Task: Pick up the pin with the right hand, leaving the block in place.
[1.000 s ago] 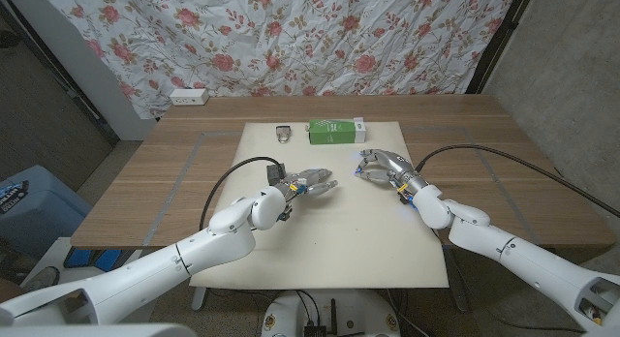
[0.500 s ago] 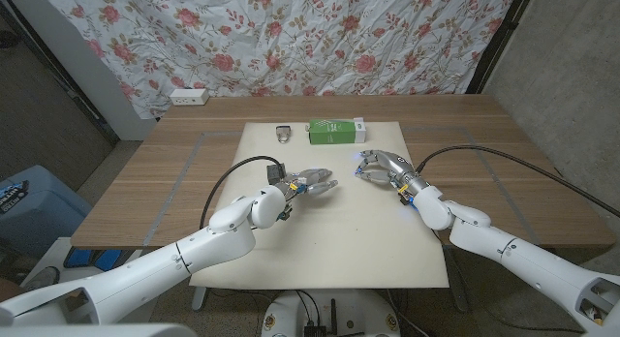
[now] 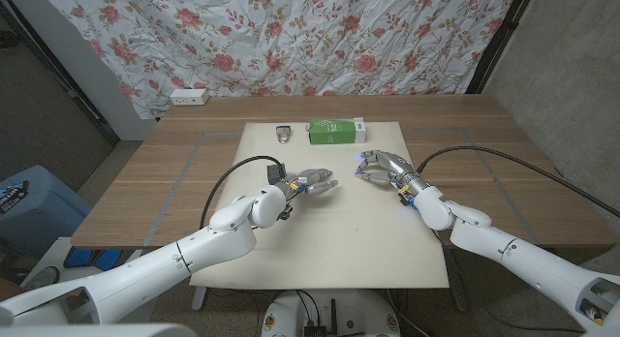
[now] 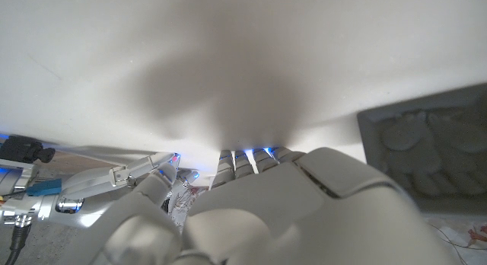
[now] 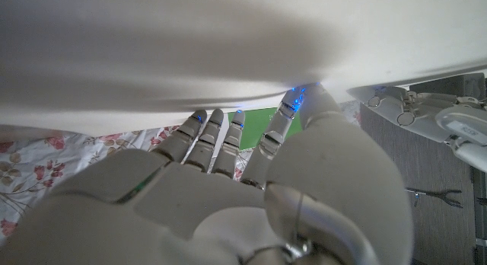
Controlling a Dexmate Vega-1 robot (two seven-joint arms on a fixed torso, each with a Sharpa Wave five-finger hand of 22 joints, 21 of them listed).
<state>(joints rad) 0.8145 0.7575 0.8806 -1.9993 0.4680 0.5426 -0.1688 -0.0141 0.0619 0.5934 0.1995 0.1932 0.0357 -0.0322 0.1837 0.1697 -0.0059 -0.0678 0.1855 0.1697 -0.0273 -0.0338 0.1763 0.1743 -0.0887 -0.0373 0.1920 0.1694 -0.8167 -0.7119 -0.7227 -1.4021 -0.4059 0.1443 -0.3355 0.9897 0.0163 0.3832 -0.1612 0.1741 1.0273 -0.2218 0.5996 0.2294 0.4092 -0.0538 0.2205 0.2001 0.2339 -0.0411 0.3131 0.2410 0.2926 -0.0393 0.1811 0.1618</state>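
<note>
Right hand (image 3: 380, 168) near green block (image 3: 335, 132), empty.

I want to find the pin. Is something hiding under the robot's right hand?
The right hand arches over the white mat, fingers curled down. Whatever lies beneath is covered, so I cannot tell. A small dark object, maybe the pin, sits beside the green block.

My 2 arms are built of smooth, rounded white shells, each with a black cable looping from the forearm back over the table. The left hand (image 3: 308, 185) and right hand (image 3: 381, 168) are pale grey metal with segmented fingers (image 5: 199, 135), and small yellow and blue markings show at the wrists. Blue lights glow at the fingertips in both wrist views.
</note>
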